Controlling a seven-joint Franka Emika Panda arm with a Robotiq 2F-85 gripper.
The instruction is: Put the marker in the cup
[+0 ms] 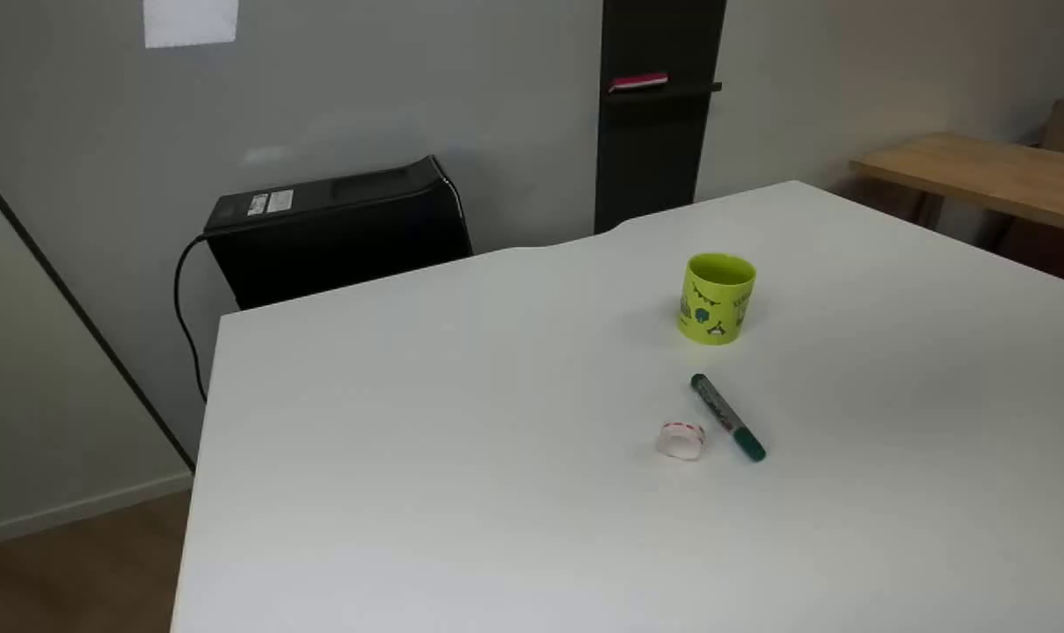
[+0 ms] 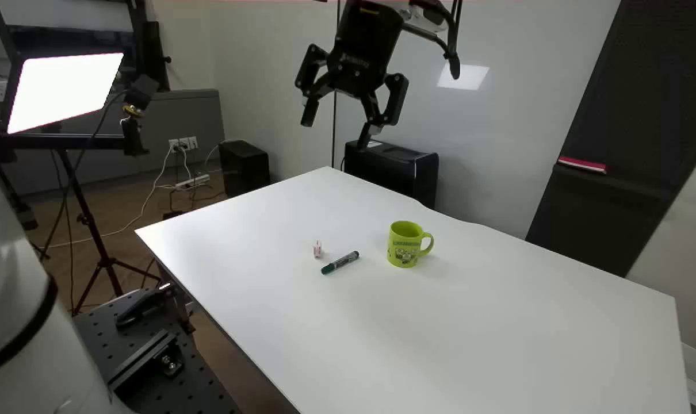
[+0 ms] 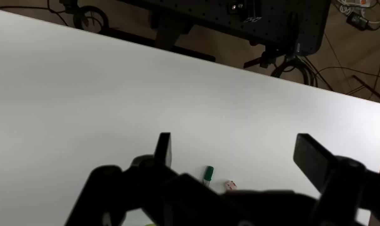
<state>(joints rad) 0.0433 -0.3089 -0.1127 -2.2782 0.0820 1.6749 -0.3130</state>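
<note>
Plainly, the end effector (image 2: 336, 125) is released: its fingers stand wide apart, at top centre in an exterior view, well above the table (image 2: 497, 328). The marker (image 2: 340, 263) lies on the table just below the centre of that frame, slanting, its green cap toward the lower left. Just beside it, to the upper left, sits a small pale scrap (image 2: 317, 249) with red marks. Right of the marker, near but apart, the lime-green cup (image 2: 401, 247) stands upright, handle pointing right.

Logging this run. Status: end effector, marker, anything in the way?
End effector open, holding nothing. Marker lying outside cup. Small pale scrap beside it, possibly crowding grasp.
</note>
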